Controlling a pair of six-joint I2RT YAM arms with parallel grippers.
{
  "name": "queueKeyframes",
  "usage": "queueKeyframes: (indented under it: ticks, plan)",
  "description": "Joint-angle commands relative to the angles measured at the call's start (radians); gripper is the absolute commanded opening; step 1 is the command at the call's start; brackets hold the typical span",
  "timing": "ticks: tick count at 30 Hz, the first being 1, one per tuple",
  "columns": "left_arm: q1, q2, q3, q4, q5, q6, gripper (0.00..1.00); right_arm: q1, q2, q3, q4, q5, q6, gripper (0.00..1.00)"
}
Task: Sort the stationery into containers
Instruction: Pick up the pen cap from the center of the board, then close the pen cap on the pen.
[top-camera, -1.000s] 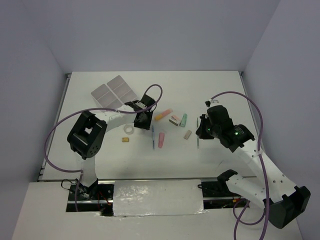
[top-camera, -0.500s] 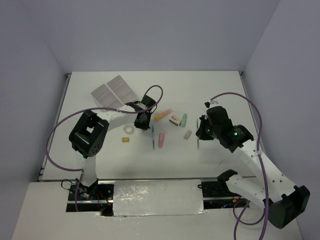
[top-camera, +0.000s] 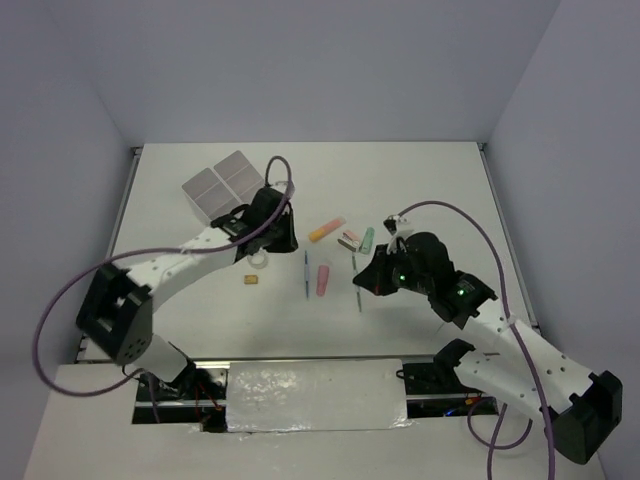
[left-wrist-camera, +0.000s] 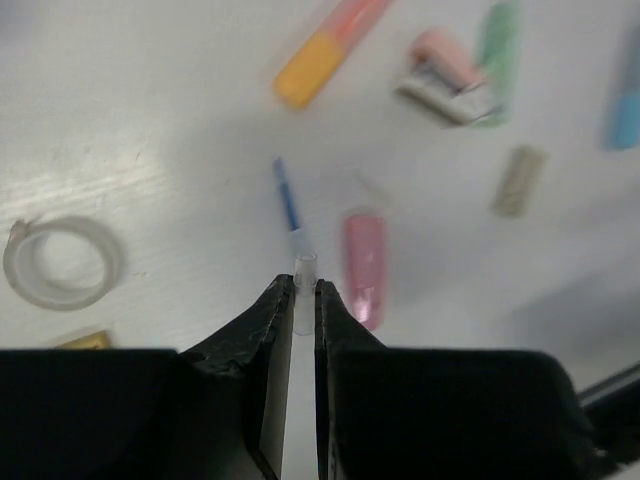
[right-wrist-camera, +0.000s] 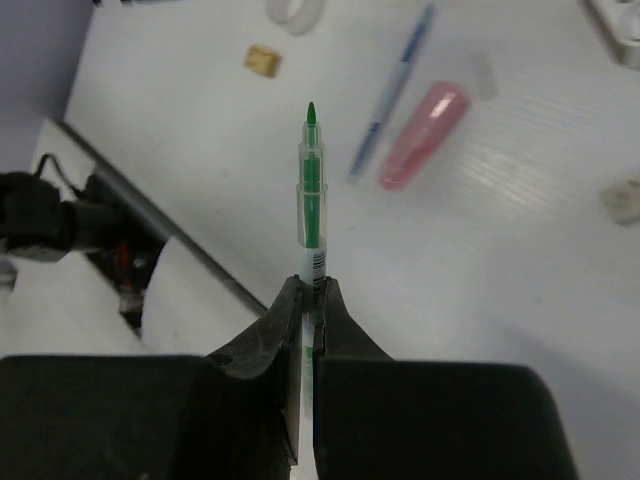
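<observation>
The containers are set at the far left of the table. The L gripper is held just to their near right. Its jaws are narrow and a blue pen is lined up w/ the gap, but whether it's gripped can't be told. The R gripper is clamped on a green-cored pen, held above the near centre, well apart from the containers. For a clean drop, that pen should prob. be carried high over the pink marker and orange marker, kept clear of the L arm, then tipped into one compartment. The green core is shown only by the R wrist view, and the containers only from the top. The tape ring is seen best by the L wrist view, whereas the tan eraser is clipped there and is whole from above and in the R wrist view.
</observation>
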Motion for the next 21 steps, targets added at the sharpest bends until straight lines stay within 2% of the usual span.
queueKeyframes:
  ticks: [1,6,8,13,21]
  plan:
    - [-0.016,-0.194,-0.073,0.232,0.071,-0.141,0.0,0.122,-0.02,-0.04,0.268,-0.008,0.118,0.0]
    - [-0.029,-0.467,-0.286,0.556,0.132,-0.258,0.0,0.272,0.0,-0.069,0.414,0.104,0.2,0.0]
    - [-0.035,-0.554,-0.334,0.627,0.151,-0.279,0.0,0.337,0.023,-0.063,0.463,0.132,0.215,0.0]
    - [-0.041,-0.666,-0.466,0.826,0.227,-0.341,0.0,0.434,0.078,-0.009,0.48,0.255,0.215,0.0]
    - [-0.047,-0.745,-0.532,0.92,0.289,-0.336,0.0,0.483,0.141,0.07,0.469,0.296,0.192,0.0]
